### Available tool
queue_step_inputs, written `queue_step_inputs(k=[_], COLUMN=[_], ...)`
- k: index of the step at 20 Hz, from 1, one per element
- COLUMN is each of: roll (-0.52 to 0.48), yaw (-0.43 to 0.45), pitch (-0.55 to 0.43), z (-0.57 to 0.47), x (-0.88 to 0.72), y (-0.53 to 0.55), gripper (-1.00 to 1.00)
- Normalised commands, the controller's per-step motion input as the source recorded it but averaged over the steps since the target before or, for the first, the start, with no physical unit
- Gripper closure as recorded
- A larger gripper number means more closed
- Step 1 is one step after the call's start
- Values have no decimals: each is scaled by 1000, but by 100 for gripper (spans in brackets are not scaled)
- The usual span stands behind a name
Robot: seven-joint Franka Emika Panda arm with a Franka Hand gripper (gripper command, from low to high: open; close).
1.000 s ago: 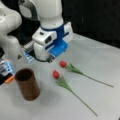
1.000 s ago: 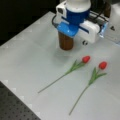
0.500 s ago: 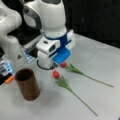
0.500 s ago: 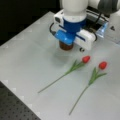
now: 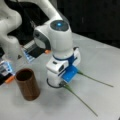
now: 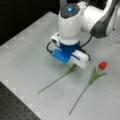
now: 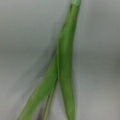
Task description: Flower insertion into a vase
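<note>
The dark brown wood-grained vase (image 5: 27, 85) stands upright at a front view's lower left; in the opposite front view the arm hides it. My gripper (image 5: 62, 80) is down low at the table over one flower, hiding its bloom. That flower's green stem (image 6: 56, 80) runs out from under the gripper (image 6: 75, 65). A second flower with a red bloom (image 6: 102, 65) lies beside it, untouched. Its stem (image 5: 96, 79) also shows past the hand. The wrist view is filled by green leaves (image 7: 66, 65) and a stem right below the camera; no fingers show.
The arm's white base (image 5: 10, 32) rises at a front view's left, with blue and orange hardware (image 5: 7, 71) beside it. The grey table (image 6: 25, 50) ends in a dark perforated strip (image 6: 12, 105) at a front view's lower left.
The gripper has moved away from the vase and come down over the nearer flower, now covering its bloom. The vase and the second flower have not moved.
</note>
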Motion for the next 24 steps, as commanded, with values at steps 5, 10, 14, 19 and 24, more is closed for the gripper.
queue_step_inputs(k=[5,10,14,19,24], roll=[8,-29,6,-57,-49], yaw=[-12,-28,-138,-46,34], pitch=[15,77,83,98,84], z=[-240,-73,-53,-48,-18], x=[356,220,222,175,140], y=[-162,-48,129,158,44], gripper=[-100,-100,-100,-100,-100])
